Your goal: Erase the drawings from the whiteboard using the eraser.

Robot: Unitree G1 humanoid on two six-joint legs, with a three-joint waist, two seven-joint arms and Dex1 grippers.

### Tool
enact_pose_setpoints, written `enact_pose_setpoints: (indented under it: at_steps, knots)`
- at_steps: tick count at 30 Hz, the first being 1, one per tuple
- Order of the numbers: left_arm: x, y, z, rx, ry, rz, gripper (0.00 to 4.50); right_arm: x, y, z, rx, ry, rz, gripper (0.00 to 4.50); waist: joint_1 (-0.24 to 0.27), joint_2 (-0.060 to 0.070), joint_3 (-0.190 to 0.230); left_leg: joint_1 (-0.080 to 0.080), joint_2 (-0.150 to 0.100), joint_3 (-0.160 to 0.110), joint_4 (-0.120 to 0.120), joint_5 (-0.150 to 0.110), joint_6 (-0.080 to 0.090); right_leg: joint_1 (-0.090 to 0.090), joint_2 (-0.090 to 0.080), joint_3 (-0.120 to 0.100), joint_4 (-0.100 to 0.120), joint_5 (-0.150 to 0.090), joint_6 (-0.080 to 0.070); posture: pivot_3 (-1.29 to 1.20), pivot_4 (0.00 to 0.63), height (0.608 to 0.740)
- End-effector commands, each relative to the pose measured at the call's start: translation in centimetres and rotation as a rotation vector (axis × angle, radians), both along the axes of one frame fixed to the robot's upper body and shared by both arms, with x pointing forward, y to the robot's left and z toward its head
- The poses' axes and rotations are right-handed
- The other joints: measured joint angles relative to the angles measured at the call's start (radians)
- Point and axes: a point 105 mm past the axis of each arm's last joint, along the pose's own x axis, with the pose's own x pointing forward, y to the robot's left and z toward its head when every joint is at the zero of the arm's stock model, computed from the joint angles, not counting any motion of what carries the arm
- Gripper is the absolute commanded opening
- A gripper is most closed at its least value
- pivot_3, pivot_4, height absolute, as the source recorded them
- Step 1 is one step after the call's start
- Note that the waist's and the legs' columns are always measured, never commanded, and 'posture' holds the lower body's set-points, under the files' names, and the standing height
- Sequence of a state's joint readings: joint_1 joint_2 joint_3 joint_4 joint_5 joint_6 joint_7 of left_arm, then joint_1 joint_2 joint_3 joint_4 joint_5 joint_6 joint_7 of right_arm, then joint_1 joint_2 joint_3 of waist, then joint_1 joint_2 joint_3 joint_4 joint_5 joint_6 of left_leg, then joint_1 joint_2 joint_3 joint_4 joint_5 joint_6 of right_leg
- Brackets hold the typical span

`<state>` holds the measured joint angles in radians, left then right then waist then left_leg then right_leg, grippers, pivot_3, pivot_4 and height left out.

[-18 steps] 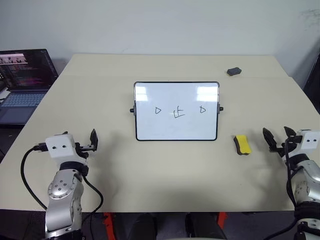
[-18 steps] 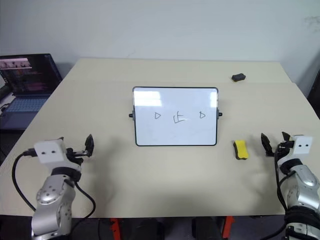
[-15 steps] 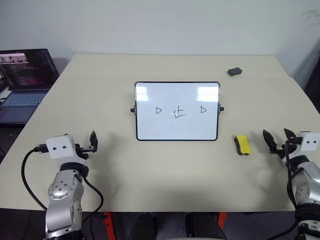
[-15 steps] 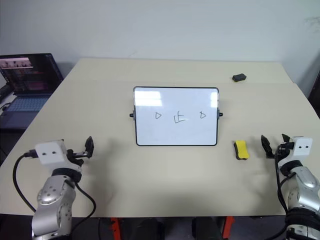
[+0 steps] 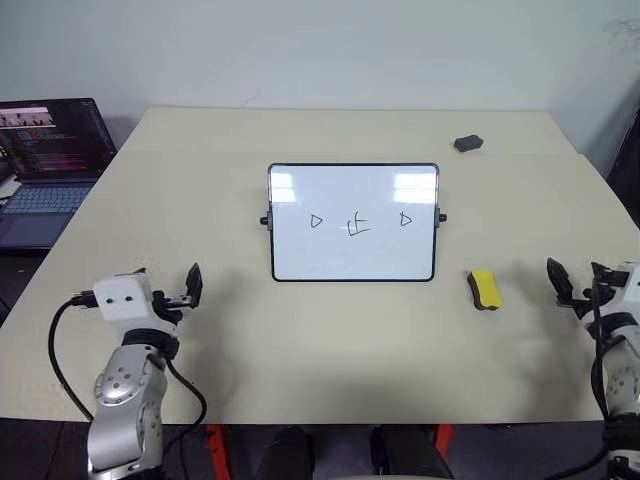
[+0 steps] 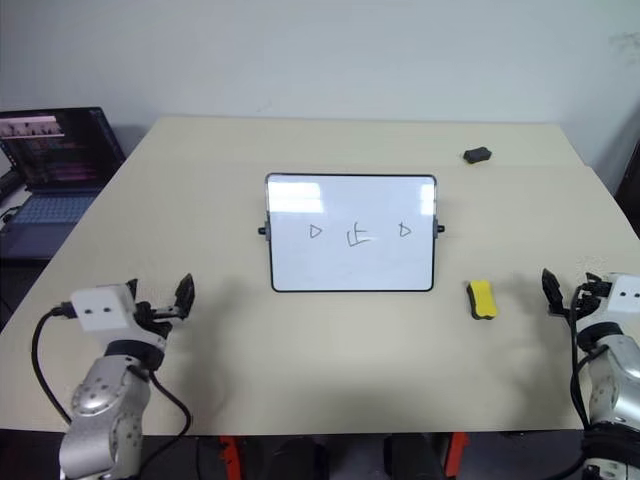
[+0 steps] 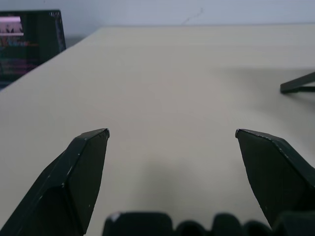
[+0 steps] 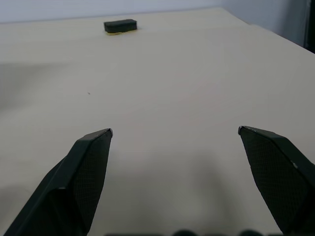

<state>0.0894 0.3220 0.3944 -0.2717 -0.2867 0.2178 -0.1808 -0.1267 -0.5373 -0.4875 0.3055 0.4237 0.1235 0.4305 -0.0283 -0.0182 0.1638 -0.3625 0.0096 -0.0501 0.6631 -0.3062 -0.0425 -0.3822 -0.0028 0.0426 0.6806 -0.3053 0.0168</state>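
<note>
Standing in the middle of the desk (image 5: 330,350) is the whiteboard (image 5: 353,222), tilting back a little. The drawings (image 5: 359,222) are showing in a row across it: a triangle, a square scribble, and another triangle. The eraser (image 5: 484,289) is lying flat on the desk just right of the whiteboard's near right corner, yellow side up. The right tool (image 5: 577,288) is hanging over the desk's near right edge, right of the eraser and apart from it, with its fingers spread wide and holding nothing. The left tool (image 5: 192,284) is hanging near the left, also spread and holding nothing. A laptop (image 5: 48,160) is sitting far left, and a small dark lump (image 5: 467,143) is lying far right.
</note>
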Motion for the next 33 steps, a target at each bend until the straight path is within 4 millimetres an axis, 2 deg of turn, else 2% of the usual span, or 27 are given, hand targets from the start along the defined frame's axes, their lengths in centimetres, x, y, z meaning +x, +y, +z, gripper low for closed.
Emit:
enact_pose_setpoints:
  at_steps: [1, 4, 7, 10, 13, 16, 21, 25, 29, 33]
  knots:
    - [-0.2, 0.8, 2.0, 0.046, -0.057, -0.034, 4.50, -0.2, 1.0, 1.8, 0.010, -0.063, 0.028, 4.48, 0.000, 0.000, 0.000, 0.000, 0.000, 0.000, 0.000, 0.000, 0.000, 0.000, 0.000, 0.000, 0.000, 0.000, 0.000, 0.00, 0.150, 0.740]
    - [0.0, 0.7, 3.0, 0.054, -0.067, -0.097, 4.50, -0.8, 1.3, 2.7, -0.002, -0.115, 0.008, 4.48, 0.000, 0.000, 0.000, 0.000, 0.000, 0.000, 0.000, 0.000, 0.000, 0.000, 0.000, 0.000, 0.000, 0.000, 0.000, 0.00, 0.150, 0.740]
    - [1.0, -2.1, 4.9, 0.001, -0.077, -0.326, 4.50, -1.6, 1.9, 3.9, 0.006, -0.171, -0.008, 4.48, 0.002, 0.000, 0.000, 0.000, 0.000, -0.001, 0.000, 0.000, 0.000, 0.000, 0.000, -0.001, 0.000, 0.000, 0.000, 0.00, 0.150, 0.740]
    - [1.6, -4.5, 7.1, -0.003, -0.090, -0.483, 4.50, -2.1, 2.9, 3.8, 0.068, -0.169, 0.005, 4.48, 0.006, 0.000, 0.000, -0.001, 0.000, -0.002, 0.001, 0.000, 0.000, 0.000, 0.000, -0.002, 0.000, 0.000, 0.000, 0.00, 0.150, 0.740]
    - [1.3, -5.6, 7.7, 0.035, -0.041, -0.599, 4.50, -2.1, 4.6, 3.3, 0.098, -0.135, 0.055, 4.48, 0.001, 0.000, 0.000, -0.001, 0.000, -0.001, 0.000, 0.000, 0.000, 0.000, 0.000, -0.001, 0.000, 0.000, 0.000, 0.00, 0.150, 0.740]
    - [0.4, -7.8, 8.4, 0.092, 0.019, -0.770, 4.50, -1.8, 6.1, 4.0, 0.138, -0.130, 0.119, 4.48, -0.007, 0.002, 0.001, 0.000, 0.000, 0.000, -0.001, 0.000, 0.000, -0.001, 0.000, 0.000, 0.000, 0.000, 0.000, 0.00, 0.150, 0.740]
    - [-1.1, -11.4, 8.3, 0.166, 0.131, -1.055, 4.50, -2.5, 8.2, 4.7, 0.132, -0.071, 0.174, 4.48, -0.002, 0.003, 0.001, -0.001, 0.000, 0.000, 0.000, 0.000, 0.000, -0.002, 0.001, 0.000, 0.000, 0.000, 0.000, 0.00, 0.150, 0.740]
    - [-1.5, -14.3, 7.9, 0.248, 0.193, -1.276, 4.50, -3.9, 10.9, 4.8, 0.060, 0.066, 0.246, 4.48, 0.004, 0.004, 0.001, -0.002, 0.000, -0.001, 0.000, 0.000, 0.000, -0.002, 0.001, -0.001, -0.001, -0.001, 0.000, 0.00, 0.150, 0.740]
    - [-0.3, -15.6, 8.1, 0.289, 0.171, -1.343, 4.50, -4.6, 12.7, 4.5, 0.017, 0.153, 0.231, 4.48, 0.001, 0.003, 0.002, -0.002, -0.001, -0.001, 0.000, 0.000, 0.000, -0.002, 0.001, 0.000, 0.000, -0.001, 0.000, 0.00, 0.150, 0.740]
    - [0.2, -16.5, 8.0, 0.314, 0.152, -1.389, 4.50, -3.8, 13.6, 4.0, -0.029, 0.178, 0.165, 4.48, -0.009, 0.003, 0.002, -0.002, 0.001, 0.000, 0.000, 0.000, 0.000, -0.003, 0.003, 0.001, 0.000, -0.001, 0.000, 0.00, 0.150, 0.740]
